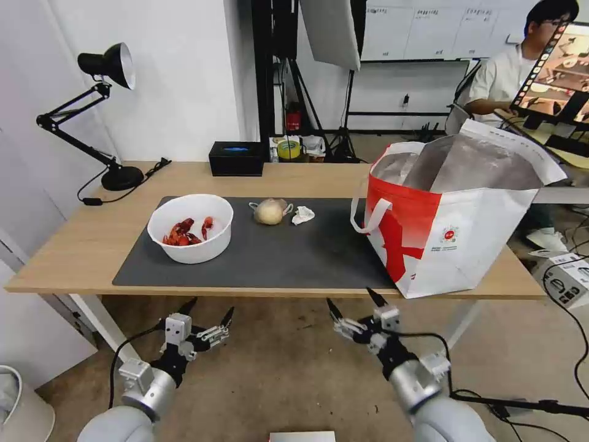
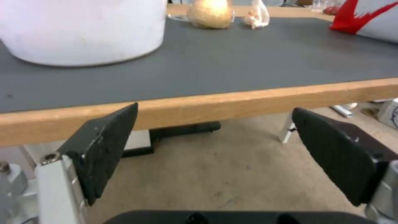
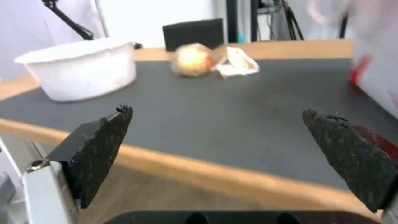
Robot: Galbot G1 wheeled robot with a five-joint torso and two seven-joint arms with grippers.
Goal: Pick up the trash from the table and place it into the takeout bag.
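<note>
A white round bowl (image 1: 191, 228) (image 2: 79, 29) (image 3: 80, 71) with red crayfish shells sits on the left of the dark mat (image 1: 257, 258). Mid-mat lie a knotted clear bag with a beige lump (image 1: 270, 211) (image 2: 210, 13) (image 3: 191, 59) and a crumpled white tissue (image 1: 302, 215) (image 2: 257, 15) (image 3: 237, 63). The white-and-red takeout bag (image 1: 454, 215) (image 2: 367, 17) (image 3: 375, 62) stands open at the table's right end. My left gripper (image 1: 208, 312) (image 2: 213, 124) and right gripper (image 1: 354, 304) (image 3: 217, 124) are held open in front of the table's front edge, both empty.
A black desk lamp (image 1: 101, 110) stands at the table's back left, and a black box (image 1: 236, 158) (image 3: 192, 32) at the back middle. The light-wood table (image 1: 80, 245) rests on white legs. Tripods, cables and cartons crowd the floor behind and to the right.
</note>
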